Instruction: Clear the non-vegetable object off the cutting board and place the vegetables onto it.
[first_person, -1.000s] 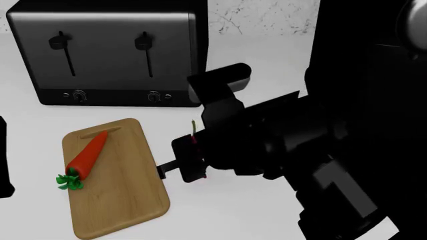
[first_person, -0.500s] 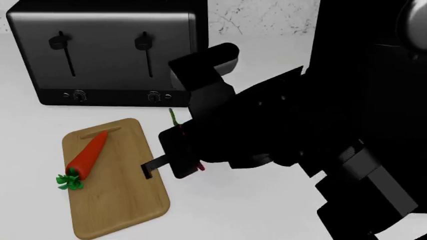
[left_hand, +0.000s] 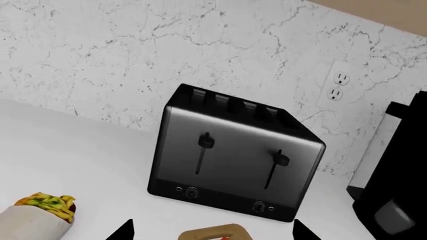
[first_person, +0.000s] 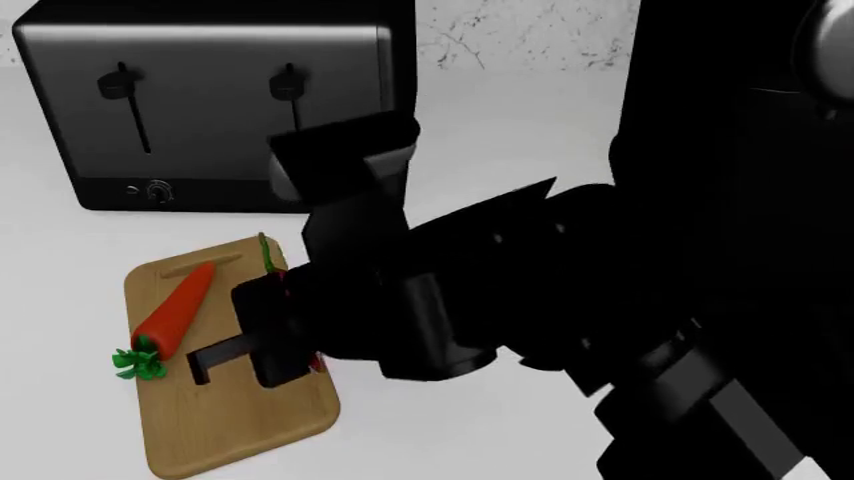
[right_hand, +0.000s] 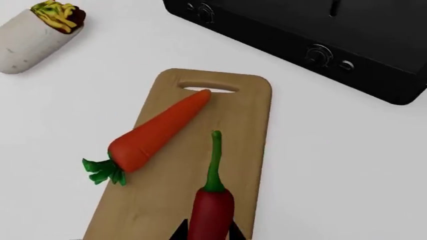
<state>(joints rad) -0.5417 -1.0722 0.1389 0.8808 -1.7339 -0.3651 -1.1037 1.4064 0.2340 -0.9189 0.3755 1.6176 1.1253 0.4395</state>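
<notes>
The right gripper is clamped on the red chili pepper above the cutting board; the carrot lies there; the burrito rests off it on the counter.

orange carrot, red chili — tan board

One carrot — one chili — one burrito

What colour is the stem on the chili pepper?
Green, above a dark red body; the chili pepper shows best in the right wrist view.
</notes>
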